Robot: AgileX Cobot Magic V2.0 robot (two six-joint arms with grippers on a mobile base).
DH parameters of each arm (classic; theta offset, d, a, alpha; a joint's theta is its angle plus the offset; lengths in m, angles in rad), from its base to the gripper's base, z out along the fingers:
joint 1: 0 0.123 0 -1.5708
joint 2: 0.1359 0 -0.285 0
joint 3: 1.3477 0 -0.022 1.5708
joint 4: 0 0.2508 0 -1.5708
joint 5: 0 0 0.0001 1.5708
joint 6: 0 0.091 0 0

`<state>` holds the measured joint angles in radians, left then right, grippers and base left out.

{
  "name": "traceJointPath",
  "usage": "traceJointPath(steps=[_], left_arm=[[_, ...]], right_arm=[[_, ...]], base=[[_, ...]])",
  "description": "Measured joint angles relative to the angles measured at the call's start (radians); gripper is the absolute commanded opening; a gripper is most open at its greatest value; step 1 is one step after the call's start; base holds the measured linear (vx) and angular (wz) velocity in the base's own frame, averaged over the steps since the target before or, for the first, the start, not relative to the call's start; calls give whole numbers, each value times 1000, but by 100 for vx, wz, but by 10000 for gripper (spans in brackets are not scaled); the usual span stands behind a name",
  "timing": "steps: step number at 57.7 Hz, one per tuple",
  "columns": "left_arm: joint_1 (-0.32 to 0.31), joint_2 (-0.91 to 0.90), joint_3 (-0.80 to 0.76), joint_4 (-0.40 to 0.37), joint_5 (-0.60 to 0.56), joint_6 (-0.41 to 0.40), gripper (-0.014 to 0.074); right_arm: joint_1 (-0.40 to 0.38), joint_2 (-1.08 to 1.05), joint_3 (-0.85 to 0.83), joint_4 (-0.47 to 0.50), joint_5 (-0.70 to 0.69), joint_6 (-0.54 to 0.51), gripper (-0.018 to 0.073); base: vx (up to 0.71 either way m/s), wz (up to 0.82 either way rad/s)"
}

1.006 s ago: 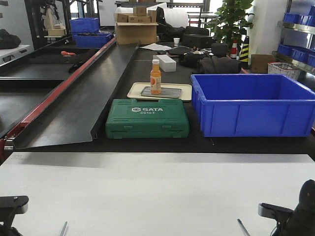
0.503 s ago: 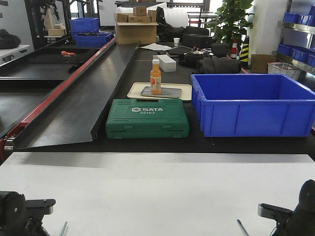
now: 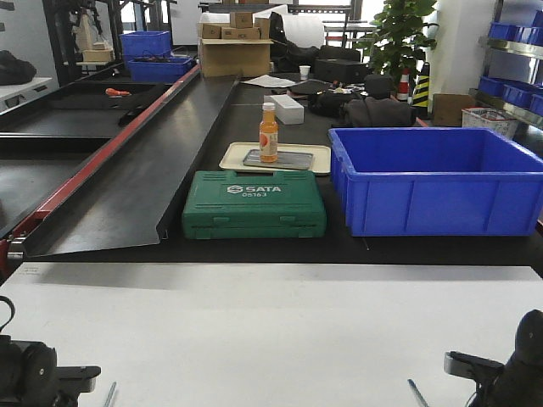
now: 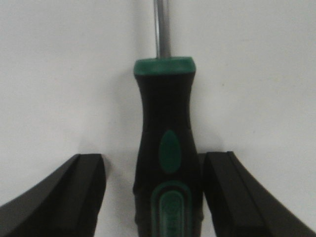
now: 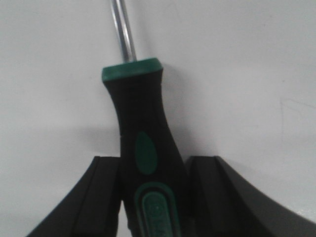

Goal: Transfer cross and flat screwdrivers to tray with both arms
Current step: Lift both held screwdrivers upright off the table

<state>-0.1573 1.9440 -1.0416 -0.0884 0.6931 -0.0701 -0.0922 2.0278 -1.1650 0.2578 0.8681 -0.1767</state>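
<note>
On the white surface (image 4: pixel 59 74), the left gripper (image 4: pixel 154 163) straddles the left screwdriver (image 4: pixel 165 143), partly open, lining up its grasp. The right gripper (image 5: pixel 154 165) appears clamped on the right screwdriver (image 5: pixel 140 128), ready for the distant tray (image 3: pixel 318 151).

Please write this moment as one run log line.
left fingers: open, astride left screwdriver | right fingers: shut on right screwdriver | tray: no screwdriver yet

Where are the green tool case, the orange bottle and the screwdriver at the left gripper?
green tool case (image 3: pixel 254 203), front view, middle of lid.
orange bottle (image 3: pixel 268 137), front view, body.
left screwdriver (image 4: pixel 169 150), left wrist view, handle's green oval.
</note>
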Motion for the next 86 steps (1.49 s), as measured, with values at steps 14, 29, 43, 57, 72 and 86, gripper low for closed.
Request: traceJointPath(steps=[14,29,43,57,72,86], left_arm=[[0,10,-3,21,16,-12,231],[0,10,-3,21,16,-12,-9],[0,0,-3,20,8,-9,-8],[0,-73,20,-3,-15,-2,-7],[0,-302,20,-6,-59,-2,-5],[0,-528,20,-6,-84,-2,-4]], right_arm=[[0,0,0,4,10,0,-8],[0,0,0,7,17,0,-9],[0,0,0,8,17,-6,-9],[0,-54,19,14,10,-7,-9],[0,-266,20,65,-36,-32,-9],[0,-536,24,117,-122,-93,-9]], base=[[0,0],[0,0],[0,0],[0,0],[0,0],[0,0]])
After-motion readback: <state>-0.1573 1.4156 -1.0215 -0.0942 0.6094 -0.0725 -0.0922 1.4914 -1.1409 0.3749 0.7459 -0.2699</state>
